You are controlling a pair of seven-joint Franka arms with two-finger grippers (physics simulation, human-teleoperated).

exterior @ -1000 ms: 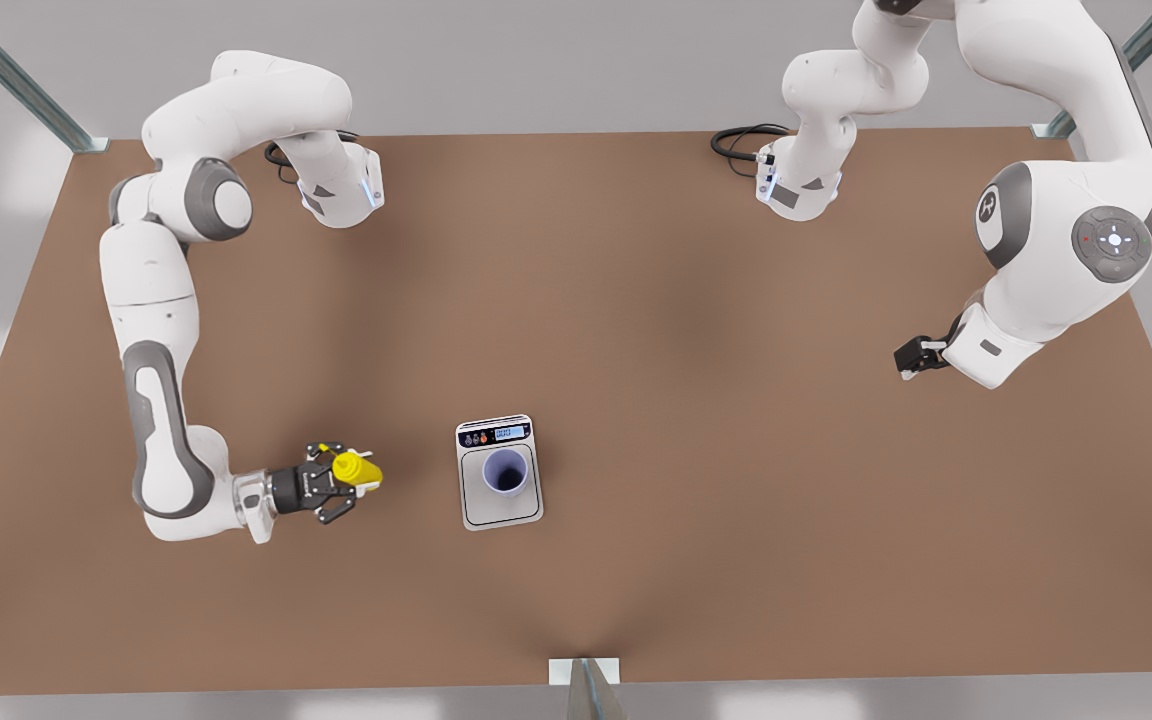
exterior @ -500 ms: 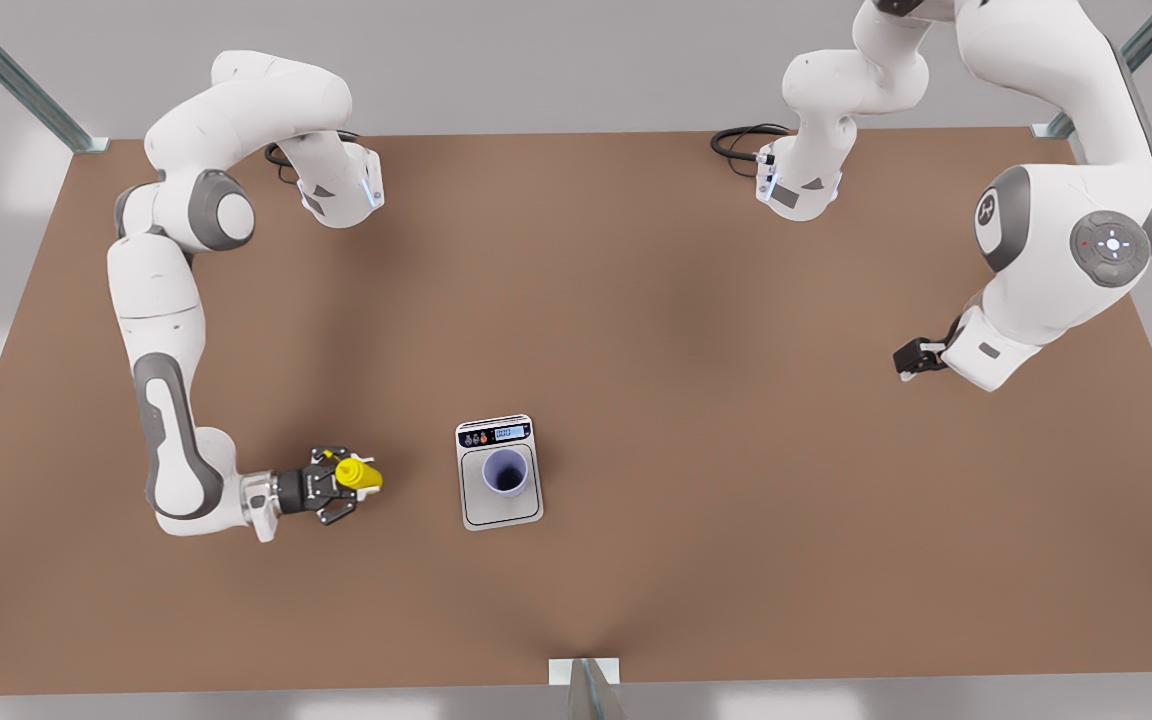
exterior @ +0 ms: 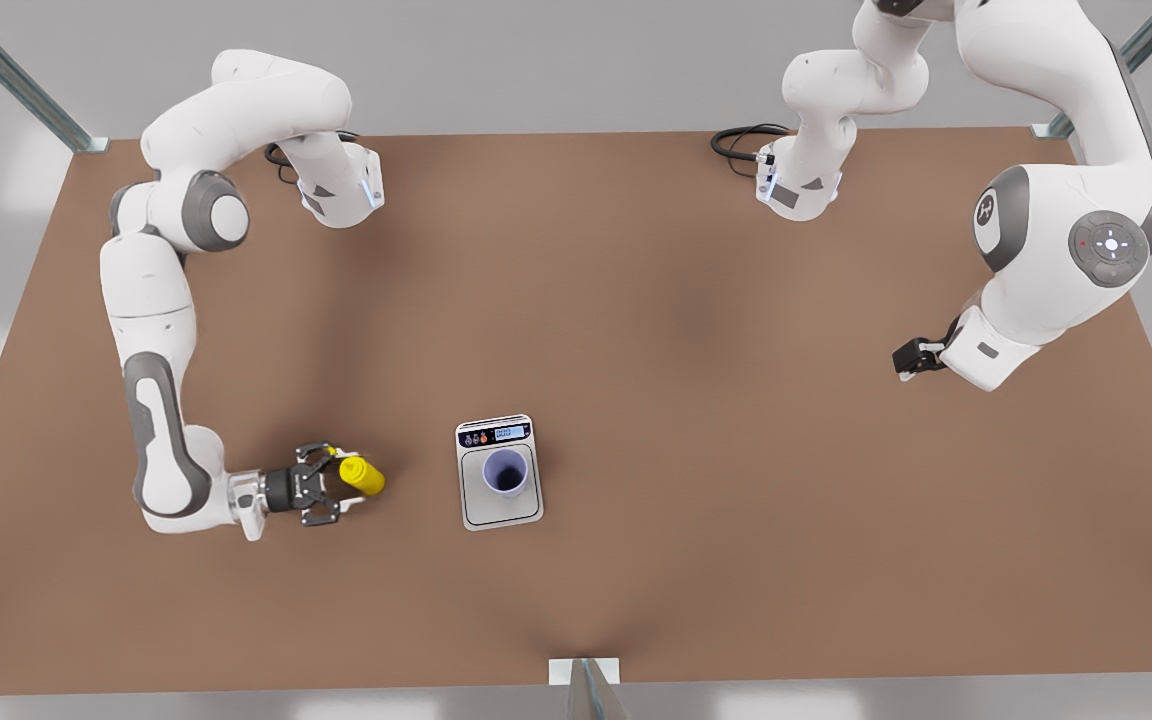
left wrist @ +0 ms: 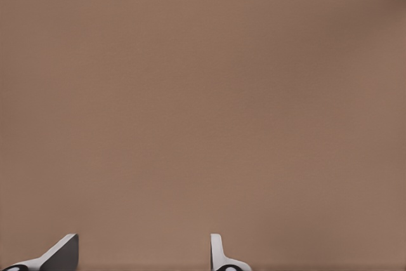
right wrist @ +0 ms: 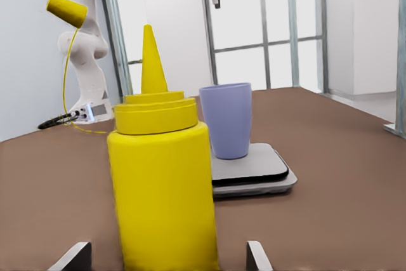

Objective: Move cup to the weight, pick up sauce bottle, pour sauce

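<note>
Front view hangs high over the brown table [exterior: 636, 300], looking almost straight down with both arms in frame, scale [exterior: 500, 472] and cup [exterior: 506, 470] near 6 o'clock. Right wrist view sits low at table level, close behind the sauce bottle [right wrist: 162, 176], facing level across to the same cup [right wrist: 226, 120] and scale [right wrist: 254, 172], which it shares with the front view. Left wrist view looks down on bare table [left wrist: 203, 106], nearer to it.

My right gripper [exterior: 344, 484], black-fingered, faces the bright yellow sauce bottle [right wrist: 162, 176]. Beyond the bottle stands the plain lavender-blue cup [right wrist: 226, 120], darker inside, on the silver-grey weight [exterior: 501, 505] with its dark strip and blue display. Brown table [left wrist: 203, 93] underneath.
</note>
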